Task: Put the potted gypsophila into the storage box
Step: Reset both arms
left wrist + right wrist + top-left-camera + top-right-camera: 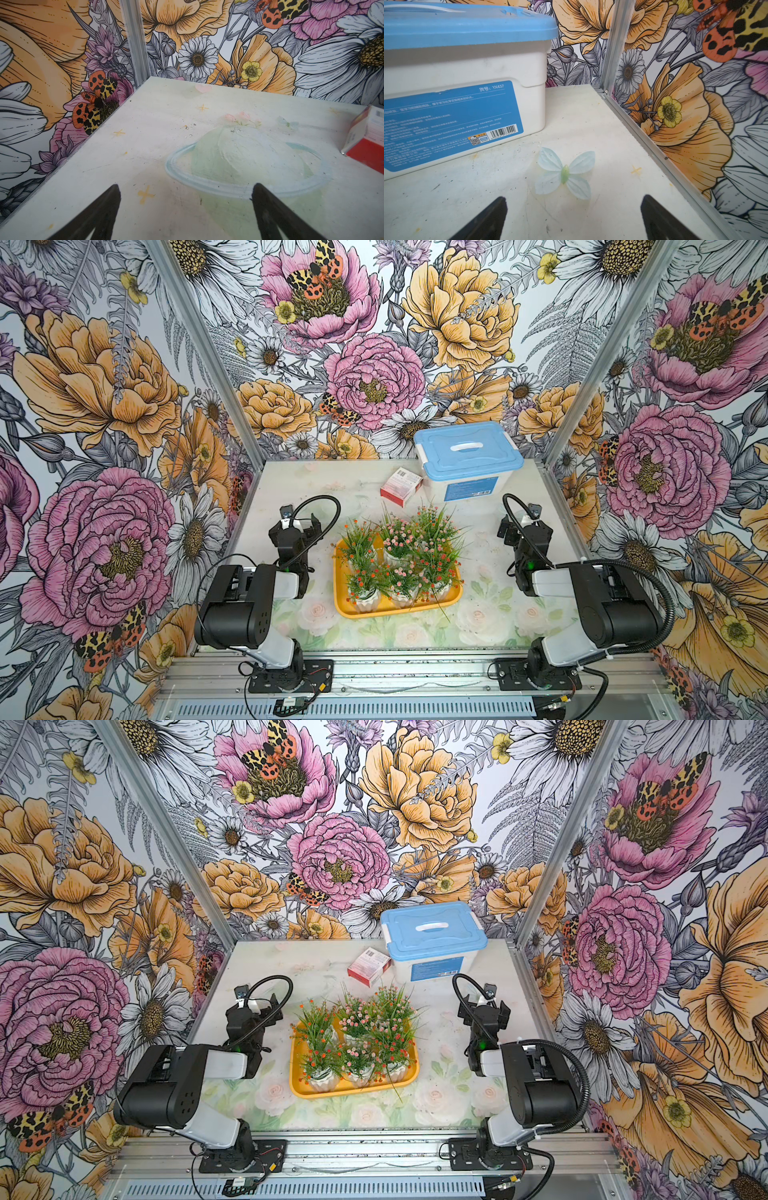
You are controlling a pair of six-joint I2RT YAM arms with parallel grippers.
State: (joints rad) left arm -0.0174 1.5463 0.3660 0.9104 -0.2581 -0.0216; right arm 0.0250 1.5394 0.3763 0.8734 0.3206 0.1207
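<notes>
Potted gypsophila (397, 537) all sit in the storage box (386, 610), middle of the surface (291, 489). Left pincer (187, 185) and right pincer (574, 196) are both spread wide, empty.

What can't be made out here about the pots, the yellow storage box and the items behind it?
- Potted gypsophila, rear row: sprigs largely hide pot bodies in both top views.
- Storage box floor: mostly covered by pots and sprigs.
- Blue-lidded bin: shut lid hides contents.
- Carton: cut off by the left wrist view's edge; print too small in top views.
- Wrist views: no pots in frame.
</notes>
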